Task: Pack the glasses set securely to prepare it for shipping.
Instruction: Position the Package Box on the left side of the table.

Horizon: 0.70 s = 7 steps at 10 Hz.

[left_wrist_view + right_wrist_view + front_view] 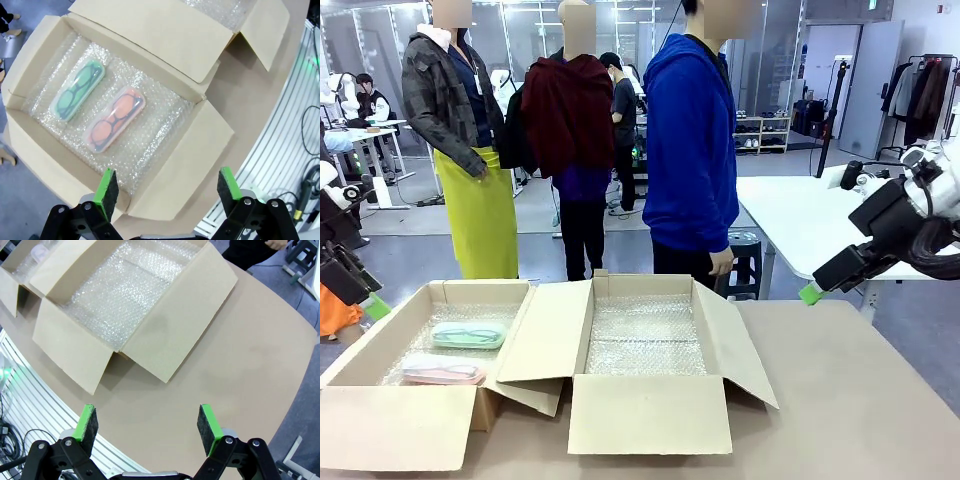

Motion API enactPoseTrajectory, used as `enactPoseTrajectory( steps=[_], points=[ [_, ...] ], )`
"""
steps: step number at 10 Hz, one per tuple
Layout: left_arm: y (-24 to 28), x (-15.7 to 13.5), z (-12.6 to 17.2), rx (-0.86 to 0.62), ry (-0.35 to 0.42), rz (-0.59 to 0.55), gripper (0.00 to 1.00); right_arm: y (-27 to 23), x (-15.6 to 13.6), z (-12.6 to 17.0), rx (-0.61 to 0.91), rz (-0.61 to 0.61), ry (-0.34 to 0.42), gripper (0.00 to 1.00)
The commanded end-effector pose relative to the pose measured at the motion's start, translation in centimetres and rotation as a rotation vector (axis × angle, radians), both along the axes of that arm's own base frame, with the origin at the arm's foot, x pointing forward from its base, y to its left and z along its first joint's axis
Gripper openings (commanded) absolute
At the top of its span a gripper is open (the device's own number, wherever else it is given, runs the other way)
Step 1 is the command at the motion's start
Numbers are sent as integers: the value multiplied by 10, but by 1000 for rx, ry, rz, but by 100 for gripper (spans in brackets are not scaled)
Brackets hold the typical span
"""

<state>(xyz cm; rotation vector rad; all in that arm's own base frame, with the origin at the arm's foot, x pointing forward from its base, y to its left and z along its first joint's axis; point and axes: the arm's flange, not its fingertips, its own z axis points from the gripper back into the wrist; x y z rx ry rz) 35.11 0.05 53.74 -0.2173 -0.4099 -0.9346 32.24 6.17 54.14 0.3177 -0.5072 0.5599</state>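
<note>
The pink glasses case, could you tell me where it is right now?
In the front view, the pink glasses case lies on bubble wrap inside the left cardboard box, nearer the robot than the mint green case.

Both boxes, the left box (380, 420) and the right box (650, 410), are plain brown cardboard, matt and smooth, with raw cut edges. Clear bubble wrap (150, 135) lines each one, knobbly and glinting. The mint green case (78, 89) and the pink case (115, 119) look like smooth, translucent plastic with a soft sheen. The surface (240, 365) is matt brown, even and unpatterned. Each pincer is black hard plastic or metal with matt green pads (207, 423) of rubbery look.
</note>
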Motion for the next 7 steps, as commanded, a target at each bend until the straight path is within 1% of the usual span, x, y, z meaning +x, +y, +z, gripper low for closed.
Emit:
enactPoseTrajectory(
  steps=[1, 7],
  points=[
    [0, 2, 4, 18, -1, 18, 100, 1, 0, 1, 5, -2, -11, 100],
    [0, 2, 4, 18, -1, 18, 100, 1, 0, 1, 5, -2, -11, 100]
  ],
)
